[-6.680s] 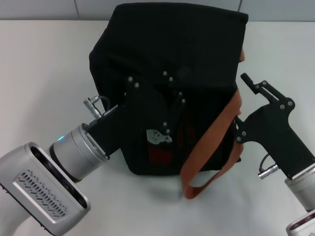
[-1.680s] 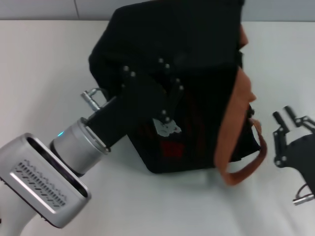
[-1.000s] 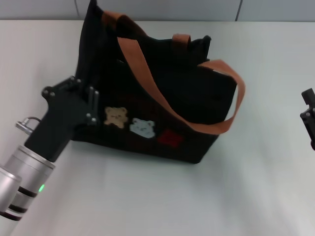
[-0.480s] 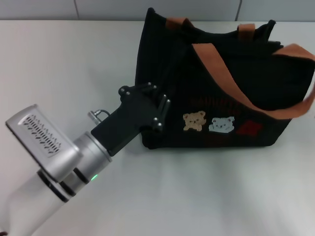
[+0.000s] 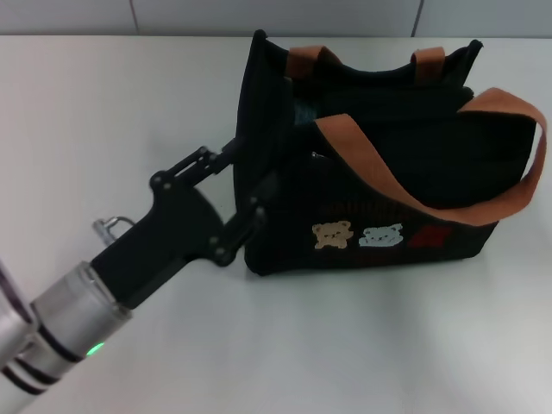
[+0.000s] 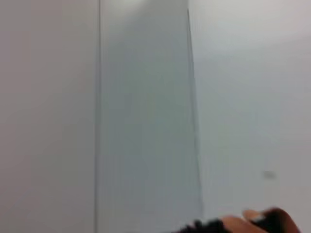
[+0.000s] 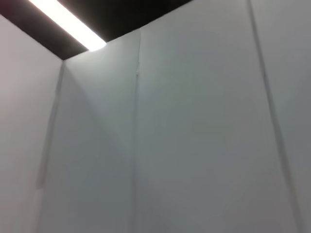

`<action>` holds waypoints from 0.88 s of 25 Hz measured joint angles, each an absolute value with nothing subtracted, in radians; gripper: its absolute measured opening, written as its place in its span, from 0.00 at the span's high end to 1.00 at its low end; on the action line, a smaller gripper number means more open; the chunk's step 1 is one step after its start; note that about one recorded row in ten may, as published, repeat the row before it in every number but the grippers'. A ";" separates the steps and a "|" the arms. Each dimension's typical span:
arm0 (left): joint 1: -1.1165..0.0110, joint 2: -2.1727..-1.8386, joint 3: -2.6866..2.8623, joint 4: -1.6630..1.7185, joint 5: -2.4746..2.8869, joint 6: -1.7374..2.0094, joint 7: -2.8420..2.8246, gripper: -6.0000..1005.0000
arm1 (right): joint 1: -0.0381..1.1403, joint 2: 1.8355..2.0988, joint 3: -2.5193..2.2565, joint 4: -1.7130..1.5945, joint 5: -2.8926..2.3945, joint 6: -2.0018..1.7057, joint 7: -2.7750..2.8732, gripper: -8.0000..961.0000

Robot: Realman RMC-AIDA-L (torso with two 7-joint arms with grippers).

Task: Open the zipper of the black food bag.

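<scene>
The black food bag [image 5: 388, 181] stands upright on the white table, with its bear patches [image 5: 358, 235] facing me. Two orange-brown strap handles [image 5: 392, 185] rise from its top; one droops over the front face. The top gapes a little near the left end, showing a teal inside [image 5: 302, 109]; I cannot make out the zipper against the fabric. My left gripper [image 5: 252, 169] is open at the bag's left end, its fingers spread on either side of that end's front corner. A sliver of strap [image 6: 233, 224] shows in the left wrist view. My right gripper is out of view.
The white table [image 5: 103, 103] stretches to the left of the bag, in front of it and behind it to a wall. Both wrist views show mostly pale wall panels, and the right one also a ceiling light [image 7: 68, 22].
The bag has gone from tipped toward me to upright with its patches in front. Since half a second ago the left gripper has drawn back a little and spread wider. The right gripper has left the view.
</scene>
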State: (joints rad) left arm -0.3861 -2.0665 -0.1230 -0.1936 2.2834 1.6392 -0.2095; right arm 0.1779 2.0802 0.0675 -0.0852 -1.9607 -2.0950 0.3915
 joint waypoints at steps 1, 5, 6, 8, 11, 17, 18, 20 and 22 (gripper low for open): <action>-0.389 -2.066 -0.120 -0.150 2.308 1.660 -0.244 0.64 | 0.188 2.080 0.057 -0.127 -1.973 -2.103 0.442 0.15; -0.422 -2.064 -0.100 0.051 2.466 1.783 -0.409 0.49 | 0.233 2.081 -0.064 -0.330 -2.069 -2.137 0.631 0.13; -0.443 -2.064 -0.076 0.114 2.528 1.830 -0.470 0.45 | 0.241 2.080 -0.101 -0.373 -2.094 -2.143 0.665 0.13; -0.476 -2.063 -0.020 0.182 2.586 1.876 -0.563 0.37 | 0.263 2.080 -0.201 -0.474 -2.152 -2.154 0.773 0.13; -0.512 -2.066 0.070 0.235 2.602 1.890 -0.676 0.24 | 0.299 2.079 -0.298 -0.553 -2.207 -2.144 0.888 0.13; -0.524 -2.069 0.116 0.242 2.599 1.883 -0.693 0.22 | 0.330 2.082 -0.347 -0.564 -2.234 -2.088 0.923 0.13; -0.524 -2.069 0.116 0.241 2.598 1.883 -0.693 0.21 | 0.331 2.082 -0.348 -0.562 -2.234 -2.082 0.923 0.13; -0.524 -2.069 0.116 0.241 2.598 1.883 -0.693 0.20 | 0.331 2.082 -0.349 -0.561 -2.233 -2.076 0.923 0.13; -0.524 -2.069 0.116 0.241 2.598 1.883 -0.693 0.20 | 0.331 2.082 -0.344 -0.561 -2.230 -2.071 0.923 0.13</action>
